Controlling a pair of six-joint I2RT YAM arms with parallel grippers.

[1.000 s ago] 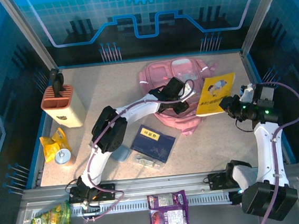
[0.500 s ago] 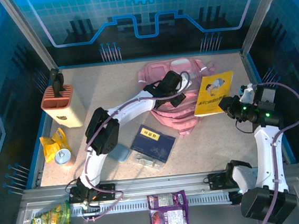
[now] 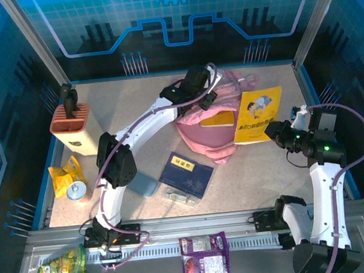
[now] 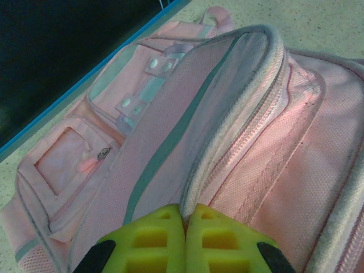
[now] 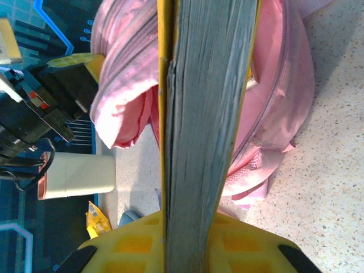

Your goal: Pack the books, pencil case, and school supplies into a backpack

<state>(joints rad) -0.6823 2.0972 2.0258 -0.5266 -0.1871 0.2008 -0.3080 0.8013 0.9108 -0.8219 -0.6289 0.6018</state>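
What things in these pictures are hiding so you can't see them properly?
- Tucked yellow book inside the pink fabric backpack: top view, pink fabric covers most of it.
- Held yellow book in the right gripper: right wrist view, seen edge-on, so its cover is hidden.
- Dark navy book: top view, label too small to read.
- Clear silvery item: top view, too small to identify.

Backpack (image 4: 273, 148): matt pink woven cloth with a fine mesh-like grain, pale ribbed zip tape along the opening, smoother pale pocket panels. Yellow book (image 5: 205, 85): smooth card cover, matt grey paper page edges. Left gripper (image 4: 183, 224) and right gripper (image 5: 187, 230): matt yellow-green moulded plastic. Table (image 3: 120, 94): matt, speckled beige, stone-like surface.
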